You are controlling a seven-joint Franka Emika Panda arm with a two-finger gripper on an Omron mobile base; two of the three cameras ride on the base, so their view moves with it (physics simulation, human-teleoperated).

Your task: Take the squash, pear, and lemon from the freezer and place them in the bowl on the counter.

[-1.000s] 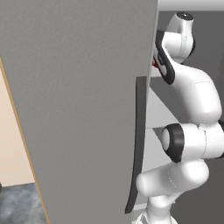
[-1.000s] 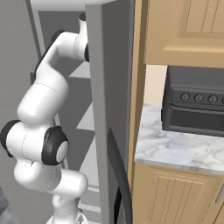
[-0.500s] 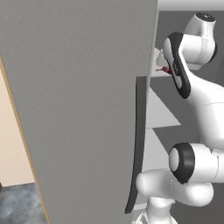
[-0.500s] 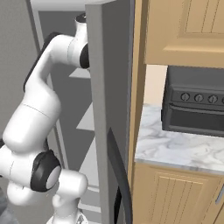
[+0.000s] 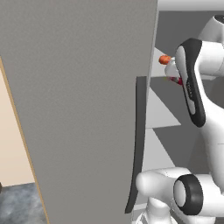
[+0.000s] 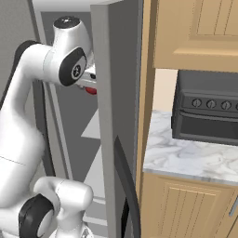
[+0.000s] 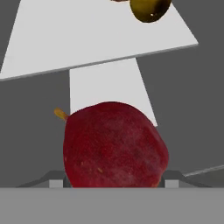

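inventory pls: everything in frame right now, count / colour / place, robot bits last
freezer doors: 2, plain grey, one swung open, one closed across the left base view
door handles: 2, dark, long and curved, one on each door's edge
freezer shelves: several, light grey, inside the freezer
dark red fruit: 1, yellowish stem, between the gripper's finger tips in the hand view
yellow-green fruit: 1, on the shelf beyond the red one, cut by the frame
orange thing: 1, small, on an upper shelf
counter: 1, white marble-look, right of the freezer
toaster oven: 1, dark grey with knobs, on the counter
cabinets: light wood, above and below the counter
arm: 1, white with dark joints, reaching into the freezer
gripper: 1, around the red fruit
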